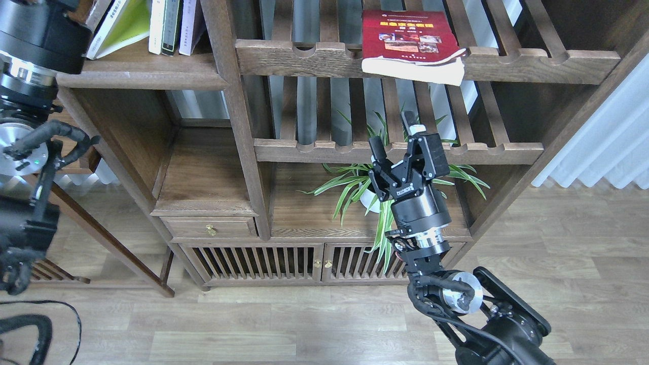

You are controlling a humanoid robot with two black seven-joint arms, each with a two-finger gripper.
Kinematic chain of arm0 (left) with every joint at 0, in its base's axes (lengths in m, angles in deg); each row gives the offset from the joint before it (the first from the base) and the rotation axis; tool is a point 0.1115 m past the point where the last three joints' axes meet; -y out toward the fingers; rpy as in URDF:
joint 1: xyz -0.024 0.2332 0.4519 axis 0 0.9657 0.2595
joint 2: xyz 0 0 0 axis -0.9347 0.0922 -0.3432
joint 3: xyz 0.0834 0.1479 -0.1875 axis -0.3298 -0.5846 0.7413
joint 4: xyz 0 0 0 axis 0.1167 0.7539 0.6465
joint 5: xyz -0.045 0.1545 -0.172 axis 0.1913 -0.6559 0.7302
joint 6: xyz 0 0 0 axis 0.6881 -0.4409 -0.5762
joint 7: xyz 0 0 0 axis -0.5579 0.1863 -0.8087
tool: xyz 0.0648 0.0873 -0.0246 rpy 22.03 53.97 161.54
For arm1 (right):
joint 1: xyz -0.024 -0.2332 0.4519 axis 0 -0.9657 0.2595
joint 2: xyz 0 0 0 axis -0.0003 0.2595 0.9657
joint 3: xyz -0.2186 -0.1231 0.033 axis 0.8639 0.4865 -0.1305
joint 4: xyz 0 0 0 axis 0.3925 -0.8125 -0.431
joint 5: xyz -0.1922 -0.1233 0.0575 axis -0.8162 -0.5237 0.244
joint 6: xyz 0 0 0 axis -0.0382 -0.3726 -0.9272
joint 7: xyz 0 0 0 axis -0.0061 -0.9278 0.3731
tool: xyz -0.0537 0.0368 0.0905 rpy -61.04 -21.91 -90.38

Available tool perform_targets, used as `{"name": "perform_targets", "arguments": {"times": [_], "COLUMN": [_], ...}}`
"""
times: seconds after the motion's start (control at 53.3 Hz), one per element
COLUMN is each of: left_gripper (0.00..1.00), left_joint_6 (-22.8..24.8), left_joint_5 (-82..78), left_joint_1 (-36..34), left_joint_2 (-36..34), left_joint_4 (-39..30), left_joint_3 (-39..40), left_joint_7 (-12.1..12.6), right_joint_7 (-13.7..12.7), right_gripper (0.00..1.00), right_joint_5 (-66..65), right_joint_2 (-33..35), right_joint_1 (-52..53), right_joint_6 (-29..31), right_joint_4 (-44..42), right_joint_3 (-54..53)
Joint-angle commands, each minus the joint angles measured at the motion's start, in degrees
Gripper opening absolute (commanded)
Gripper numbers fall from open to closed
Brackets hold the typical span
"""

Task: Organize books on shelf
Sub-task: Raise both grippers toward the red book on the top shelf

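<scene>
A red book with small photos (411,40) lies flat on the upper slatted shelf, its white page edge hanging over the front rail. A yellow-green book (123,25) leans tilted on the solid dark-brown shelf (144,77) at the top left, next to my left arm. My right gripper (393,136) is open and empty, pointing up in front of the lower slatted rail, well below the red book. My left arm's wrist (40,40) runs off the top edge, so its gripper is out of view.
Thin white (156,25), dark-green (171,25) and lavender (189,25) books stand upright to the right of the yellow-green book. A potted spider plant (372,195) stands behind my right gripper. A thick post (230,101) divides the bookcase. A drawer and slatted doors sit below.
</scene>
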Motion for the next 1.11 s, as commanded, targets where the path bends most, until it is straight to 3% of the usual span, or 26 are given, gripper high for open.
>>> {"name": "perform_targets", "arguments": {"times": [0.0,0.282,0.713,0.92,1.089], "left_gripper": [0.99,0.99,0.99,0.99,0.99], "left_joint_6": [0.00,0.00,0.00,0.00,0.00], "left_joint_5": [-0.03,-0.03,-0.03,-0.12,-0.12], "left_joint_1": [1.77,6.52,7.40,10.03,10.82], "left_joint_2": [2.68,5.05,5.05,5.05,5.05], "left_joint_4": [0.01,0.01,0.01,0.09,0.09], "left_joint_3": [-2.62,-9.39,-11.58,-11.76,-11.67], "left_joint_7": [0.24,0.33,0.33,1.56,1.56], "right_joint_7": [0.01,0.01,-0.17,-0.34,-0.34], "right_gripper": [0.98,0.97,0.97,0.96,0.95], "right_joint_5": [0.01,0.27,0.28,-0.16,-0.25], "right_joint_2": [0.03,0.03,-0.06,0.11,-0.06], "right_joint_1": [1.62,5.23,8.74,10.67,12.79], "right_joint_6": [0.00,-0.31,-9.28,-13.14,-19.30], "right_joint_4": [0.00,-0.27,-0.44,-0.44,-0.44], "right_joint_3": [-1.34,-3.01,-4.24,-3.45,-3.63]}}
